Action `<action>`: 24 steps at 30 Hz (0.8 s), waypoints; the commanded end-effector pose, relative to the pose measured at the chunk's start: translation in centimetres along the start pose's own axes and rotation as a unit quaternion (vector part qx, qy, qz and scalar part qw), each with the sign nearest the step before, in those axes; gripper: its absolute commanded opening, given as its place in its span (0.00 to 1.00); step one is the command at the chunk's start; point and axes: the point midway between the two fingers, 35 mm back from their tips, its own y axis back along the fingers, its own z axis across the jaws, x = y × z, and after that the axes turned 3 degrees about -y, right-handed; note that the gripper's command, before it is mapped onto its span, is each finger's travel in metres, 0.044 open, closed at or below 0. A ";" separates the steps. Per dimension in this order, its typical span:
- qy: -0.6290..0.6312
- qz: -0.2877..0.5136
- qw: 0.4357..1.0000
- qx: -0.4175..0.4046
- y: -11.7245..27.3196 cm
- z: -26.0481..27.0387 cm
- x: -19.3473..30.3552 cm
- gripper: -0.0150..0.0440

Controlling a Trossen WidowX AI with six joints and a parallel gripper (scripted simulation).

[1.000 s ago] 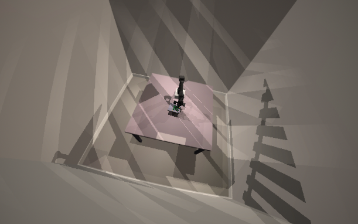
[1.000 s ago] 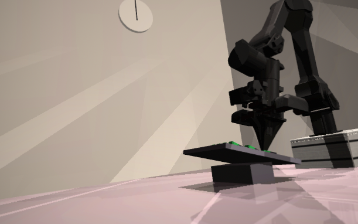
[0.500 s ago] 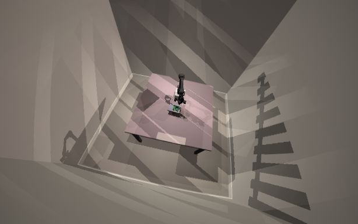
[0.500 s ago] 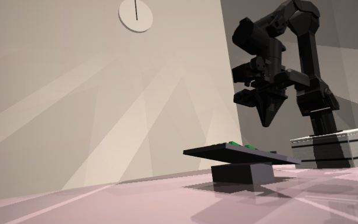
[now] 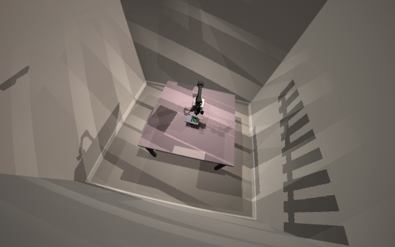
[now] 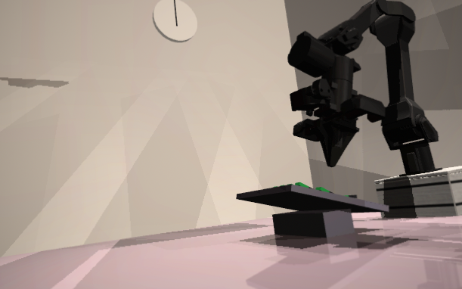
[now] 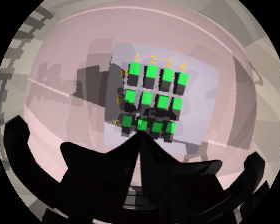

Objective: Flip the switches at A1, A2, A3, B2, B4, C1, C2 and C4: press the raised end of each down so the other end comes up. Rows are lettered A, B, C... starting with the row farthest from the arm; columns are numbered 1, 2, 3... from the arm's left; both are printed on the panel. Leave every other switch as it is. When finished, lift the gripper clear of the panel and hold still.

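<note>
Right of centre in the exterior view, the gripper [image 6: 331, 165] [image 7: 141, 135] hangs point-down above the switch panel [image 6: 367, 203] [image 7: 203, 100] — tips closed on nothing, presumably to make one narrow prod for pressing single switches — and apart from it.

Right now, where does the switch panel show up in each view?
Top: flat grey panel with green switches, at centre.
Exterior: right of centre, edge-on, on its dark block.
Wrist: centre to upper right, above the tool's tip.
Shared landmark: pink tabletop.
</note>
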 end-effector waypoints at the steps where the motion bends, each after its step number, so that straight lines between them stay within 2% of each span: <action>1: 0.004 0.017 1.000 0.001 -2.1 -0.2 0.6 0.25; 24: 0.004 0.017 1.000 0.001 -4.4 -0.2 0.6 0.25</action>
